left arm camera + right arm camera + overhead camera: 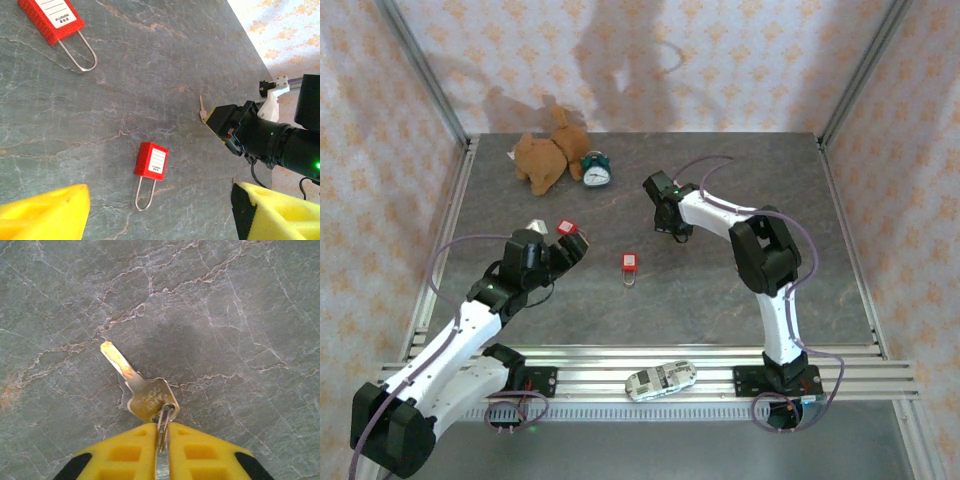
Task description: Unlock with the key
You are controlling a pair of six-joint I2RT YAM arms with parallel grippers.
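A brass key [146,397] lies flat against the grey table, its blade pointing up and left. My right gripper [161,446] is shut on the wire ring [164,416] threaded through the key's head. From above, the right gripper [670,226] is at the middle back of the table. A red padlock [630,265] with a steel shackle lies at the table's centre, and a second red padlock [568,228] lies beside my left gripper [558,250]. The left gripper [160,215] stands open above the table, a padlock [151,161] lying just beyond its yellow fingers [45,212].
A brown plush toy [545,155] and a small teal alarm clock [596,171] sit at the back left. A toy car [660,380] rests on the front rail. Patterned walls and metal posts enclose the table. Another padlock [52,17] shows top left in the left wrist view.
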